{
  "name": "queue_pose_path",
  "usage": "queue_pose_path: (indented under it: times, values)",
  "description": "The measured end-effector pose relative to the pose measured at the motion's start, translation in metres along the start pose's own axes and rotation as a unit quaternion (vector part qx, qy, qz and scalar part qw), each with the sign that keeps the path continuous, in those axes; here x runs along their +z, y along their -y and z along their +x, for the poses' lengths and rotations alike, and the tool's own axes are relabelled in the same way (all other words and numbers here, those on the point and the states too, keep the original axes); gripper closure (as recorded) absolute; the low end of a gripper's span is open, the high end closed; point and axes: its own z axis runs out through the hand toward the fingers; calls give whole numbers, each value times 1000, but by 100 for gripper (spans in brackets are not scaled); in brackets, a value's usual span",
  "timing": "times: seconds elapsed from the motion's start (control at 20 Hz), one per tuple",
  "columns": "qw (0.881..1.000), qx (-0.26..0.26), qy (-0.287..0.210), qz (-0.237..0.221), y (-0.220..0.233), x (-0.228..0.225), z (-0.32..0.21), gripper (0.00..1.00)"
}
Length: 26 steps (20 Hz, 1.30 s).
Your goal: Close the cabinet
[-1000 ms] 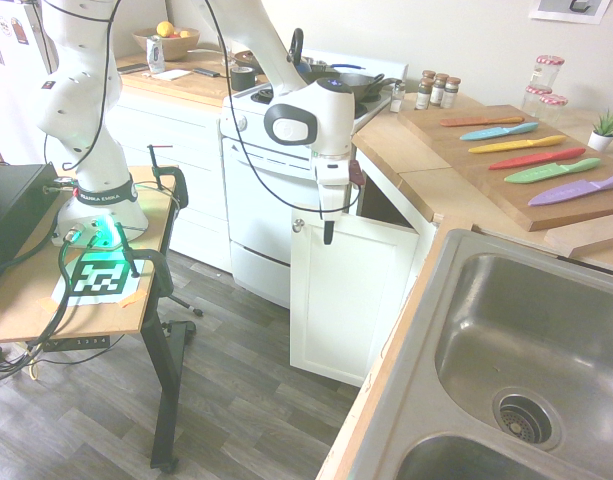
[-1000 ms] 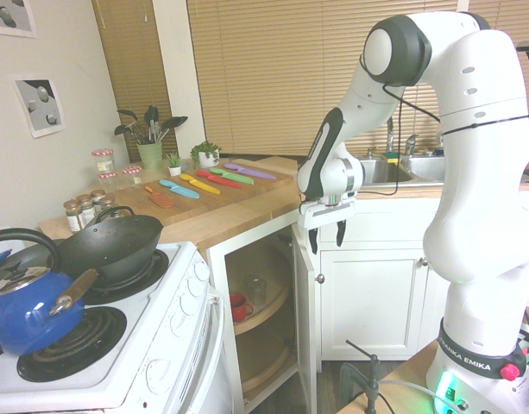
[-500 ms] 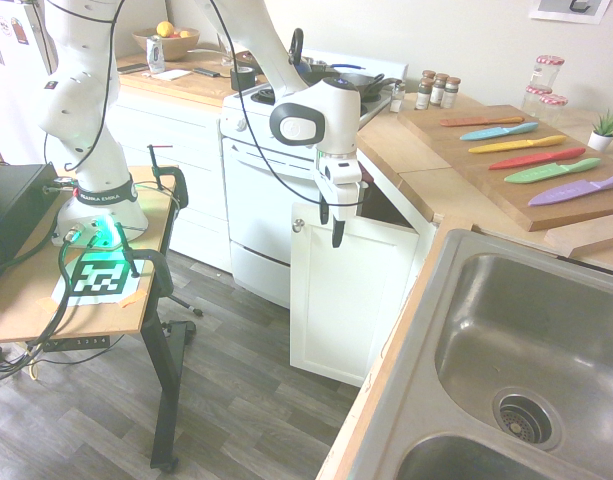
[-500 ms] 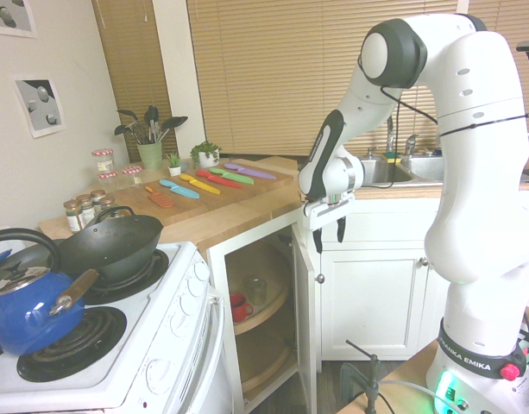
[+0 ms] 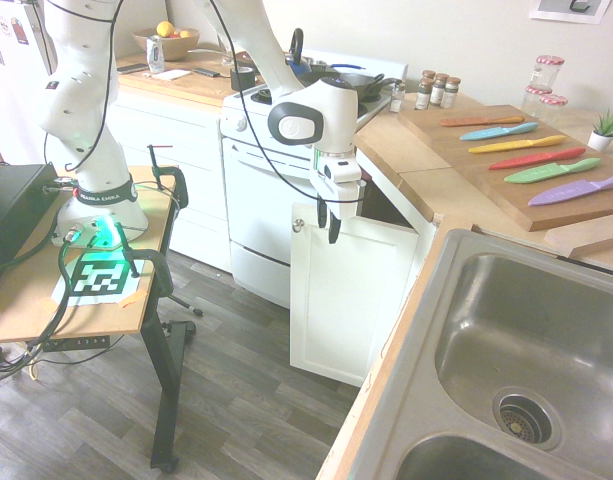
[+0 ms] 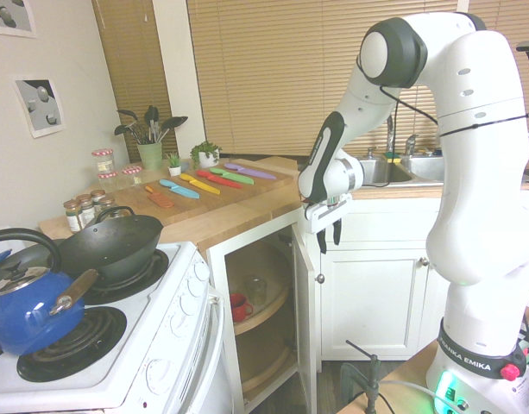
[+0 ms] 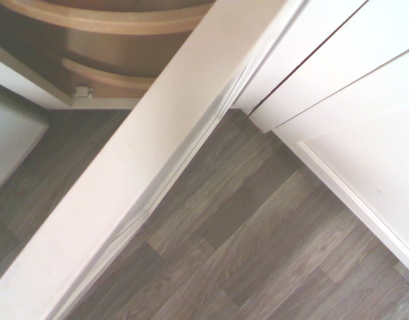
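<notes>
A white corner cabinet [image 6: 216, 267] stands open between the stove [image 6: 117, 336] and the sink counter. Its recessed-panel door [image 5: 351, 295] juts out into the room, with a small round silver knob [image 5: 298, 225] near the top corner at its free edge. Inside are curved wooden shelves [image 6: 266, 312]; the upper one holds a red mug [image 6: 240, 305] and a clear glass [image 6: 256, 289]. The robot's gripper [image 6: 330, 237] points down at the top of the door, its two dark fingers spread a little apart with nothing seen between them. Whether they touch the door is unclear. From above, the wrist view shows the door's top edge running diagonally over a gray wood-look floor [image 7: 257, 233]. On the wooden counter above the cabinet, a cutting board [image 5: 466, 160] carries knives [image 5: 541, 158] in orange, light blue, yellow, red, green and purple. Beside the board are spice jars [image 5: 438, 92] and red-lidded glass jars [image 5: 544, 85]. On the stove sit a dark wok [image 6: 113, 246] and a blue kettle [image 6: 35, 310]. A steel double sink [image 5: 526, 350] lies on the other side of the cabinet.
</notes>
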Motion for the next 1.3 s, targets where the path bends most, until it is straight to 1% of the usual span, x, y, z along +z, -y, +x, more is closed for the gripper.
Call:
queue_pose_path:
  times: [0.55, 1.05, 1.3]
  values:
    - [1000, -14, 2, -1, 6, 1, -5, 100]
    - [998, -58, -7, -14, 19, 6, -19, 100]
    - [996, -89, -15, -27, 43, 7, -34, 100]
